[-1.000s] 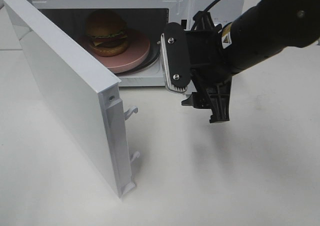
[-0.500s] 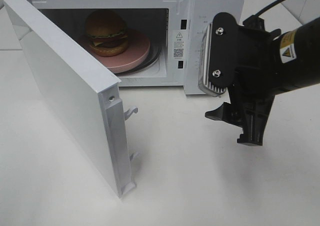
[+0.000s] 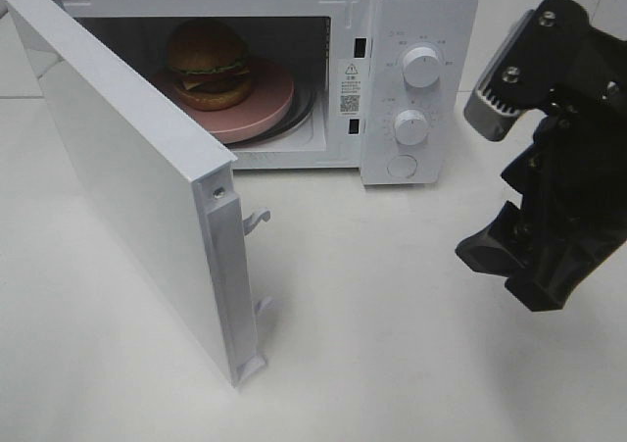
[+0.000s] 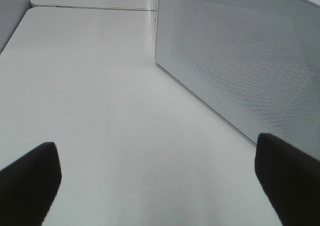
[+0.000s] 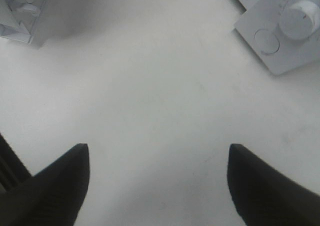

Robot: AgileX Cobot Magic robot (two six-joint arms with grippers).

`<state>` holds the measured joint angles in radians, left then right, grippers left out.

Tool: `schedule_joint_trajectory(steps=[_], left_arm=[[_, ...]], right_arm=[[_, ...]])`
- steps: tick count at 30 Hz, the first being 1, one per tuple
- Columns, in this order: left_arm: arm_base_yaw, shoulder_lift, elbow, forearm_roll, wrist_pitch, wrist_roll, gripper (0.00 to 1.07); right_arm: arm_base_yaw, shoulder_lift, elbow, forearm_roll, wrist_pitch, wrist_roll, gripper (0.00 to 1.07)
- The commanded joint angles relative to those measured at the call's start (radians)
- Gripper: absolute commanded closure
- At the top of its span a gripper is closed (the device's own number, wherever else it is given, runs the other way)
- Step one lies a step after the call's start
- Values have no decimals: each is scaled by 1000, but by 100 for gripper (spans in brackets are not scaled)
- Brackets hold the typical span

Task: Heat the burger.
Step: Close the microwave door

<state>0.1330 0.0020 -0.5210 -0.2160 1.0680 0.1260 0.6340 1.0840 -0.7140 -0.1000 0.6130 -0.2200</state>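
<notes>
A: Starting far left with the left gripper: spread wide, holding nothing, hovering over bare table beside a dotted white panel of the microwave. Cannot tell which face of it.

B: Moving on to the door: swung well out toward the camera, latch hooks sticking out at the free edge. Needs shutting before any heating. Could go wrong right there: pushing too fast or off-centre and shoving the whole microwave back across the table instead of latching.

A: Or leaving it only half caught. Looking inside now, finding the burger upright on the pink plate, deep in the cavity, toward the plate's left side. Seems clear of the door's swing, judging from this angle.

B: So no obstacle seen along the closing path. Further right, passing the upper dial, the lower dial under it, and a round button lowest of all. Easy to twist the wrong one, or to slip off with fingers set this wide.

A: Ending on the right gripper: parted wide, empty, hanging above the table out to the right of the control panel, touching nothing. Would want narrowing before pinching a dial, and a careful approach to avoid knocking the panel
</notes>
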Motion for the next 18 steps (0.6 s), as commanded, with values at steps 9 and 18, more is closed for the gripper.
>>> schedule_joint_trajectory(steps=[9, 18], left_arm=[[-6, 0, 1, 0, 5, -3, 7], [-6, 0, 1, 0, 5, -3, 7]], right_arm=[[-4, -74, 4, 2, 262, 195, 33], [-4, -190, 4, 2, 405, 255, 33]])
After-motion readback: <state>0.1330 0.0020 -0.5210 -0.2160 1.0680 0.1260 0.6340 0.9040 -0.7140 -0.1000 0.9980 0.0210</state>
